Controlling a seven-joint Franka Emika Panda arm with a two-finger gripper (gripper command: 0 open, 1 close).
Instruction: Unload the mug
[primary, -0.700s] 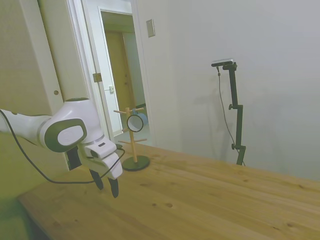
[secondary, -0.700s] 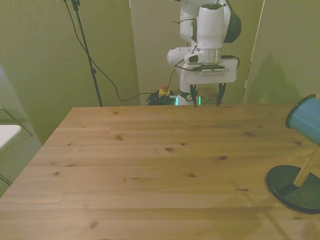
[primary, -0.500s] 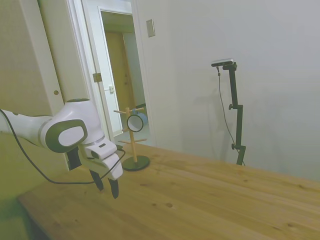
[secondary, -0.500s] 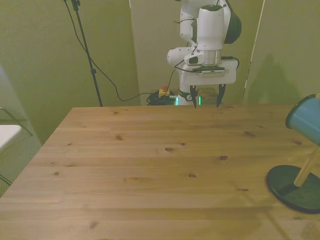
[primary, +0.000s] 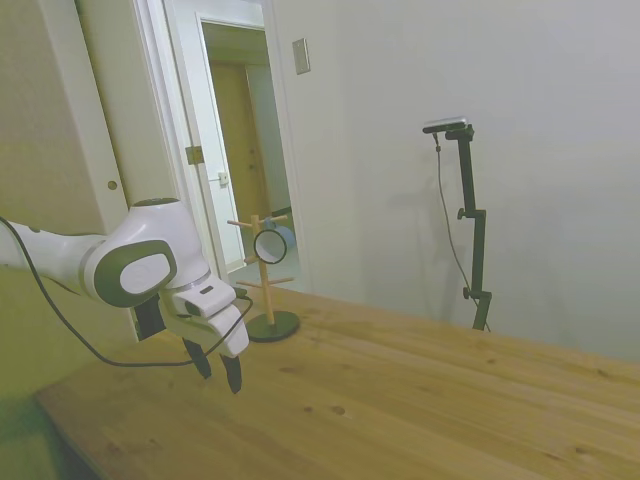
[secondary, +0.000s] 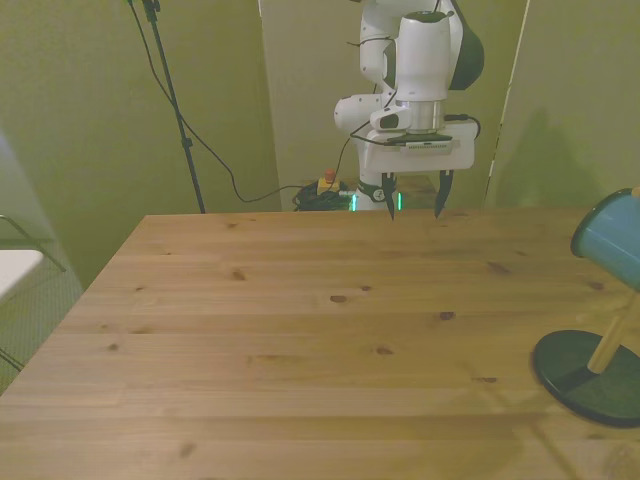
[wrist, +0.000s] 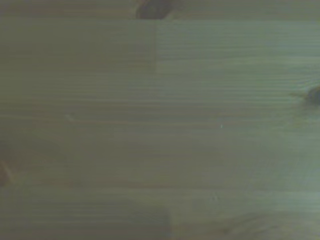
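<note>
White arm hovering over the table's robot-side edge, mug hung on its peg stand.

The white arm's two-finger gripper (secondary: 414, 206) points down with its dark fingers (primary: 232, 373) spread apart and holding nothing, above the wooden table (secondary: 300, 340). The small grey-teal enamel mug (secondary: 607, 240), white inside, hangs tilted on the wooden peg stand with a dark round base (primary: 270, 325) at the front view's far right, well apart from the gripper. The wrist view shows only blurred table planks.
</note>
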